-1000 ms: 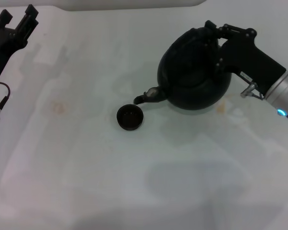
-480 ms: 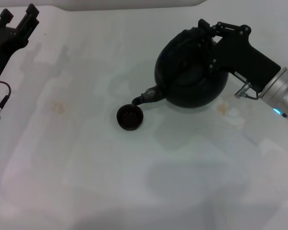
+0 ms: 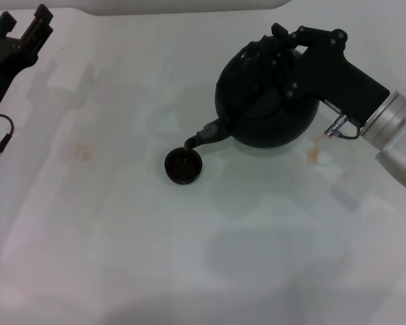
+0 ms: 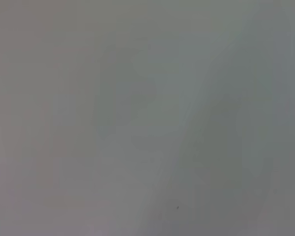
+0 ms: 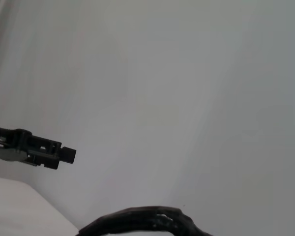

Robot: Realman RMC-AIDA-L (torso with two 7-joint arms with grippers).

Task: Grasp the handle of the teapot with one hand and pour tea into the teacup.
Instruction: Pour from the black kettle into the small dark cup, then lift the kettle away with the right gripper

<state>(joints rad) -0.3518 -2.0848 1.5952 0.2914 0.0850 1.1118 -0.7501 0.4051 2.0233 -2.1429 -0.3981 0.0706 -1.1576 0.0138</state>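
Note:
The round black teapot [image 3: 264, 108] hangs tilted in the head view, its spout [image 3: 204, 137] dipping toward the small black teacup [image 3: 183, 166] and ending just over the cup's far right rim. My right gripper [image 3: 284, 46] comes in from the right and is shut on the handle at the pot's top. In the right wrist view a black arc of the handle [image 5: 145, 220] shows at the picture's edge. My left gripper [image 3: 26, 24] is parked at the far left back corner, open and empty.
The white table [image 3: 189, 257] spreads around the cup, with faint brownish stains [image 3: 84, 152] on the left. A pale raised edge [image 3: 183, 5] runs along the back. The left wrist view shows only blank grey surface.
My right gripper has carried the teapot slightly left and away from me, tipping it further. The spout has closed in on the teacup's rim. The left arm has not moved.

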